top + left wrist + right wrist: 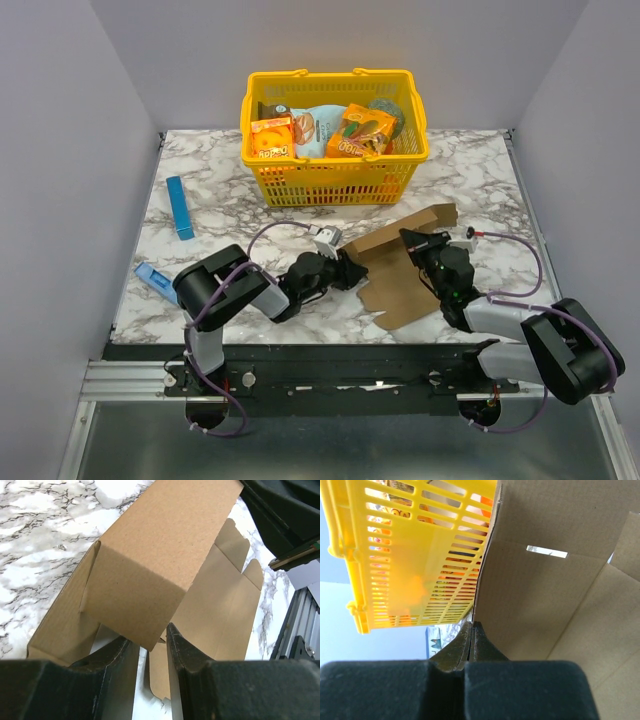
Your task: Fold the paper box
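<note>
Box (pixel 400 275) is found mid-table (pixel 480 170), in front of basket (pixel 330 185), between the two grippers. It is partly folded: one panel is raised into a tube-like fold, the rest is spread flat with flaps out.

Handling, judged: plain thin cardboard, so light, and stiff only along the panels. Bending at the scored creases is expected; creasing or crushing is likely if it is pinched hard off a score line. The surface looks matte, so little slip is expected. It is best taken at a free panel edge or beside a crease, one side pinned while the other is turned over.

Right gripper (pixel 471 627) is seen closed, with the box's thin edge running into the meeting line of the jaws, so a pinch on that edge is read. Left gripper (pixel 152 642) is seen with jaws apart, straddling the lower corner of the raised fold; firm contact cannot be confirmed.

Hidden or unclear: box underside and far flaps are covered by both wrists in the top view. The tab meant for the slot (pixel 546 552) cannot be picked out. Basket contents are blurred in the right wrist view.
</note>
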Robot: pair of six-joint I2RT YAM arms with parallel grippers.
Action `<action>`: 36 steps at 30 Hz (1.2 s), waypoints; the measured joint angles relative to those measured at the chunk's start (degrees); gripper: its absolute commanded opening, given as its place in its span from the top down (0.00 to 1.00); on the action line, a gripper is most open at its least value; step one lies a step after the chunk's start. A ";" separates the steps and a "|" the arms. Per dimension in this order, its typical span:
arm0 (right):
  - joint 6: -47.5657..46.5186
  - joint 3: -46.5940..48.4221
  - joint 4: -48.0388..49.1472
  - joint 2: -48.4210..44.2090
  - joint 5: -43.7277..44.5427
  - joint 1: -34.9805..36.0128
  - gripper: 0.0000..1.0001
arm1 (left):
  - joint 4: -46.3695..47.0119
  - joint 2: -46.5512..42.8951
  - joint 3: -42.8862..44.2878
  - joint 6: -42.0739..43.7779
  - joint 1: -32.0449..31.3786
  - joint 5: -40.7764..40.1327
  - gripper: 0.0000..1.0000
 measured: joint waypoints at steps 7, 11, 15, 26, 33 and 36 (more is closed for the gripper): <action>-0.04 -0.22 -0.57 0.59 0.17 0.00 0.99 | -0.74 1.81 2.38 3.10 0.90 4.44 0.65; -0.15 -1.27 -0.59 0.57 0.46 -0.02 0.99 | -1.46 4.07 4.44 3.39 1.14 7.15 0.66; -0.15 -1.70 -0.48 0.46 0.76 -0.02 0.99 | -1.33 5.38 5.40 3.50 1.44 8.59 0.67; -0.20 -1.73 -2.67 -1.31 0.83 0.04 0.99 | -6.49 -4.66 1.22 5.99 1.46 8.59 0.39; -0.39 -1.73 -4.48 -1.70 1.31 0.04 0.99 | -15.23 -19.08 -3.13 10.71 1.62 8.59 0.32; -0.52 -1.75 -4.74 -1.57 1.31 0.04 1.00 | -18.97 -25.83 -4.26 12.50 1.62 8.61 0.28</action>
